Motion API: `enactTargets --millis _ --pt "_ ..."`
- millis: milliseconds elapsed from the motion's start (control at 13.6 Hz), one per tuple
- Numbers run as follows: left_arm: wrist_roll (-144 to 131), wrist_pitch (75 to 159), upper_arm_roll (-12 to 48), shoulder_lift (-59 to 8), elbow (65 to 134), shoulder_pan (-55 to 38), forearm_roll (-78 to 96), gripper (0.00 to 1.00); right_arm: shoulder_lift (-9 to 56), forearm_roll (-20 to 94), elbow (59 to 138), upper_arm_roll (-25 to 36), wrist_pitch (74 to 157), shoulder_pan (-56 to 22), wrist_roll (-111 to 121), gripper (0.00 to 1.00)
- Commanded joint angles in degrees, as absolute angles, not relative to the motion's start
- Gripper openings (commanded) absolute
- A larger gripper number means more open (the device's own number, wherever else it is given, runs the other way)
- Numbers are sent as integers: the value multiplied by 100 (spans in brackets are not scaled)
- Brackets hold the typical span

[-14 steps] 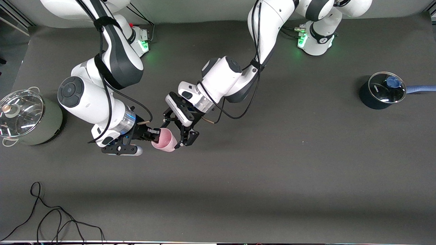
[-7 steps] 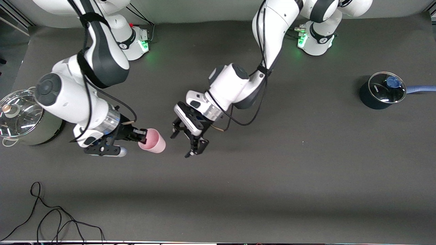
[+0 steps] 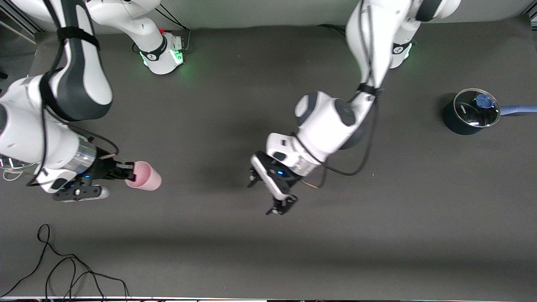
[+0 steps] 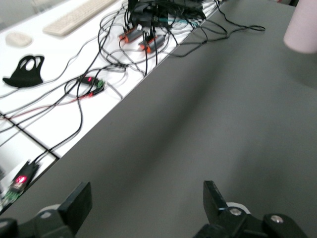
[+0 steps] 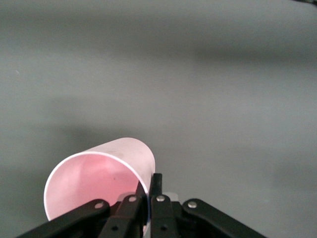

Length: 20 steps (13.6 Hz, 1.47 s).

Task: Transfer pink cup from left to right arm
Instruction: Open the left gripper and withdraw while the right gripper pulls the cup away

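Front view: blue saucepan [image 3: 470, 112] with glass lid at the left arm's end of the table; lidded steel pot [image 3: 8, 161] largely hidden by the right arm; black cable [image 3: 63, 268] nearer the camera than that pot; right gripper [image 3: 126, 171] clamped on the rim wall of the pink cup [image 3: 144, 176], held over the table beside the steel pot, long axis roughly level, base pointing toward the saucepan's end; left gripper [image 3: 263, 197] spread wide and empty, well apart from the cup. Left wrist view: fingers [image 4: 214, 198] wide; cup's base [image 4: 302, 29] visible farther off; cables [image 4: 143, 34] off the table edge. Right wrist view: fingers [image 5: 157, 191] pinch the cup's [image 5: 99, 186] rim wall, mouth toward the wrist.
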<state>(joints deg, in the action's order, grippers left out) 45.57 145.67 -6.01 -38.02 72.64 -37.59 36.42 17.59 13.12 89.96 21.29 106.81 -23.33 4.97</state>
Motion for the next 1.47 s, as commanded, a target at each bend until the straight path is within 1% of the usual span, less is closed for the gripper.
enactTargets --millis 0,147,293,367,514,734,880,1027,1174,1394 --pt "4746 13381 -536 -3069 7638 -3114 3463 100 1758 1336 9079 2801 10564 -2364 1674 0" --pt "4816 12712 -527 -2928 7559 -2552 3437 100 1880 1336 9097 3372 10564 -2355 2623 0" --pt "4755 12054 -553 -2691 7576 -2147 3437 100 2021 1336 9105 3682 10573 -2347 3048 0" --pt "4790 11589 -545 -2655 7567 -1788 3332 100 2126 1336 9123 3691 10617 -2268 3093 0" --pt "4816 10884 -545 -2549 7567 -1286 2859 100 2608 1423 9123 3665 10862 -2005 3251 0" --pt "4720 10268 -580 -2382 7567 -819 1937 100 3337 1914 9071 3656 11362 -1742 3567 0" --pt "4406 9628 -676 -2277 7576 -555 1400 100 3821 2344 9027 3630 11636 -1478 3874 0" --pt "3600 9003 -904 -2145 7576 -492 1222 100 4208 2601 8703 3604 11637 -1442 3902 0" --pt "2458 8554 -967 -2013 7550 -510 1134 100 4639 2724 8316 3543 11602 -1284 3876 0" --pt "525 7948 -923 -1925 7419 -868 871 100 4772 2804 8262 3428 11602 -1240 3859 0"
